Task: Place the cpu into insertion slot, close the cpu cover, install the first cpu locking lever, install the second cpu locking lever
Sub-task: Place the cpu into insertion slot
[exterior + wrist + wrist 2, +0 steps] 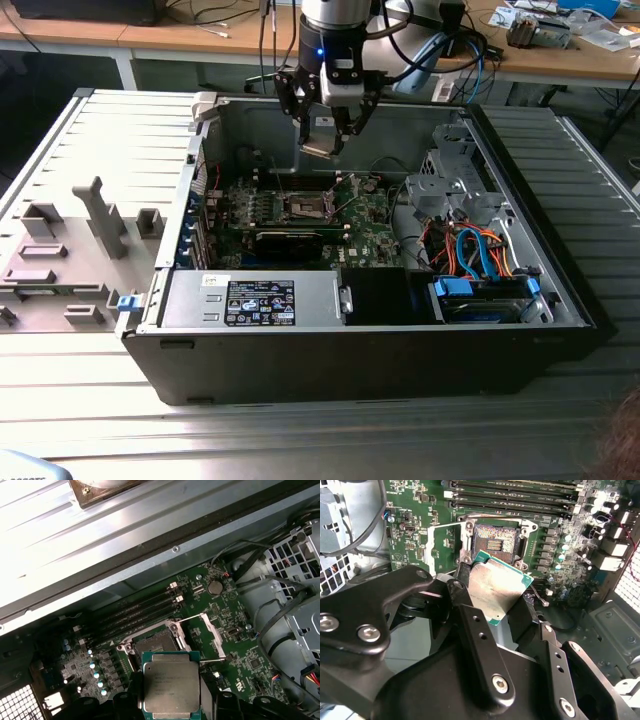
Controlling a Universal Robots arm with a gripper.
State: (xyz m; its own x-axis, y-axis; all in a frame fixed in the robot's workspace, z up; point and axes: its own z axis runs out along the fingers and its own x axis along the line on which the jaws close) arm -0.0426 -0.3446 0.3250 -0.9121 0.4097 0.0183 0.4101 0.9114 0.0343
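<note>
The cpu (172, 685) is held clamped in the gripper (321, 140) above the empty insertion slot (495, 542); nothing is yet seated or closed.

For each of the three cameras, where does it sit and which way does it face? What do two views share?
Exterior view: off the arm, looking down into the computer case; arm and hand show.
Second wrist view: on the arm, looking past black fingers at cpu and socket.
First wrist view: on the arm, looking over the held cpu; hand parts flank it.
Both wrist views share the cpu and socket.
</note>
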